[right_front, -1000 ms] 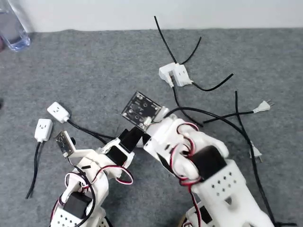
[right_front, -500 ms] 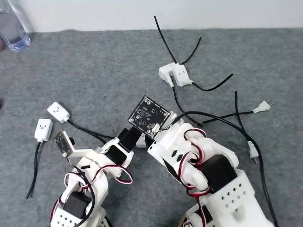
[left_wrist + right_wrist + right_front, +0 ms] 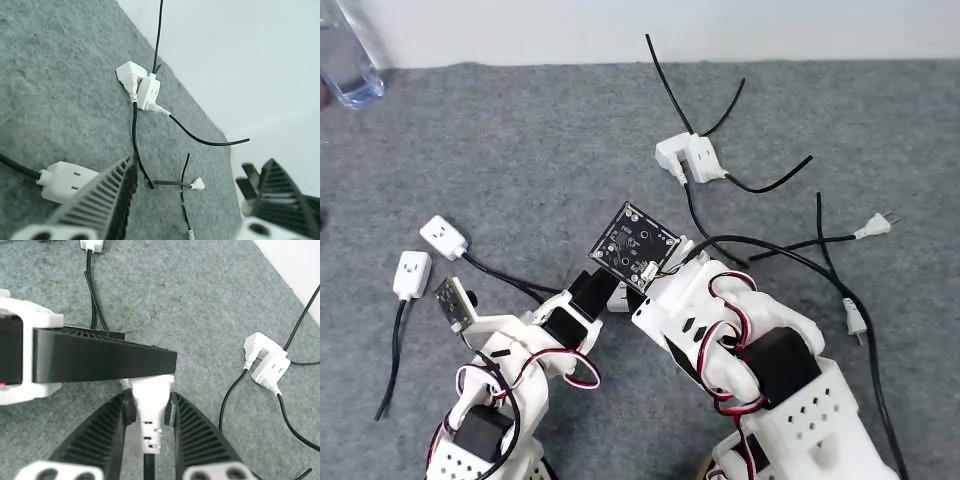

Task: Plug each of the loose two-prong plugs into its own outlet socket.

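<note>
Grey carpet (image 3: 520, 150) is laid up to a white wall (image 3: 770, 25); a clear bottle (image 3: 345, 62) stands at the far left corner. In its wrist view the right gripper (image 3: 150, 399) is clamped on a white plug (image 3: 150, 420); overhead, its fingers are covered by the camera board (image 3: 638, 243). The left gripper (image 3: 200, 162) is spread wide, with one black finger (image 3: 100, 360) laid across the plug's far end. Overhead, a loose plug (image 3: 875, 224) and a second plug (image 3: 855, 322) are recorded at the right. A free socket (image 3: 444, 237) and another socket (image 3: 412, 274) lie at the left. A joined pair (image 3: 688, 158) lies nearer the wall.
</note>
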`<act>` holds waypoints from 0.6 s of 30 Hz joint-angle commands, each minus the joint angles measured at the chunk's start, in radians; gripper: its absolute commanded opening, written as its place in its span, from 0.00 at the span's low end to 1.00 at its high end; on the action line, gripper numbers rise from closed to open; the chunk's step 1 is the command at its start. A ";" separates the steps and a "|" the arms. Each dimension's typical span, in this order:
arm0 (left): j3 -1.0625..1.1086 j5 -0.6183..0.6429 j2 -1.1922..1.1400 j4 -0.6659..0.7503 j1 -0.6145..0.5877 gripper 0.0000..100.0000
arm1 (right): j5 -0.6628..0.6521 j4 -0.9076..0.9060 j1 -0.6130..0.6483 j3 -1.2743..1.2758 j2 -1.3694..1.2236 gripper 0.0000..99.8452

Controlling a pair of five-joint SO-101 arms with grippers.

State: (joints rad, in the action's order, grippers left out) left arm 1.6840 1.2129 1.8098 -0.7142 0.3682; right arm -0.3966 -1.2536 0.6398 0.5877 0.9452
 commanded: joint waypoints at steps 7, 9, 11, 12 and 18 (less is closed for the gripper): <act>-0.013 0.002 0.009 -0.002 0.008 0.36 | -0.006 0.001 0.004 -0.048 0.036 0.01; -0.007 0.002 0.009 -0.002 0.009 0.36 | -0.006 0.001 0.004 -0.048 0.036 0.01; -0.002 0.002 0.009 -0.002 0.009 0.36 | -0.006 0.001 0.004 -0.048 0.036 0.01; -0.002 0.002 0.009 -0.002 0.009 0.36 | -0.006 0.001 0.004 -0.048 0.036 0.01; -0.002 0.002 0.009 -0.032 0.017 0.36 | -0.006 0.001 0.002 -0.049 0.036 0.01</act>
State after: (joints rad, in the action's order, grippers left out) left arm 1.6840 1.2129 1.8098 -0.7188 0.3682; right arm -0.3966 -1.2536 0.6398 0.5877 0.9452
